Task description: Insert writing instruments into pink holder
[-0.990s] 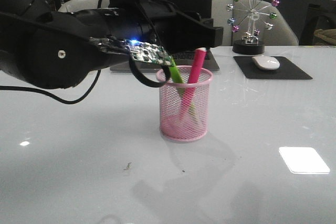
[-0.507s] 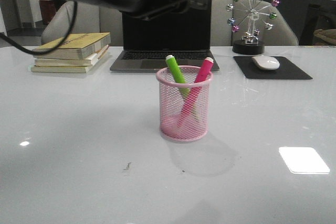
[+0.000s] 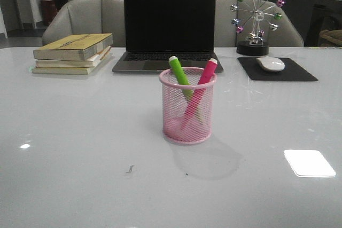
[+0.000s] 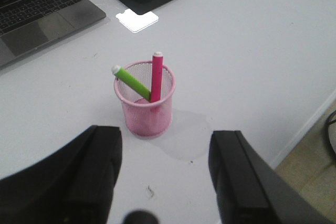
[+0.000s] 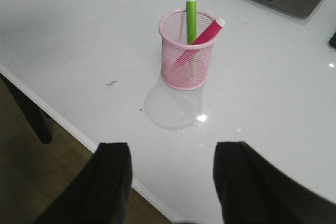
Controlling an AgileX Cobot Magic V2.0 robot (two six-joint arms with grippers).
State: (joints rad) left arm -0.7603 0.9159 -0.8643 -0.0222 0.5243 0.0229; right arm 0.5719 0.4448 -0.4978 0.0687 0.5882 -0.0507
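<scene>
The pink wire-mesh holder [image 3: 187, 106] stands upright mid-table, also seen in the wrist views as the holder [image 4: 146, 98] and holder [image 5: 187, 50]. Inside it lean the lime green marker [image 3: 178, 72] and the magenta marker [image 3: 203, 78], crossing each other, pale tips above the rim. Both arms are out of the front view. My left gripper [image 4: 165, 153] is open and empty, well back from the cup. Over the table's near edge my right gripper [image 5: 172, 169] is open and empty too.
A dark laptop [image 3: 169, 30] sits behind the cup, a stack of books [image 3: 73, 52] at back left. A white mouse [image 3: 270, 63] lies on a black pad, a ferris-wheel ornament [image 3: 256, 17] behind it. The table edge [image 5: 79, 132] runs close below my right gripper.
My left arm, which filled the left of the front view above the cup a second ago, has pulled up and out of sight. The magenta marker has settled lower in the cup.
</scene>
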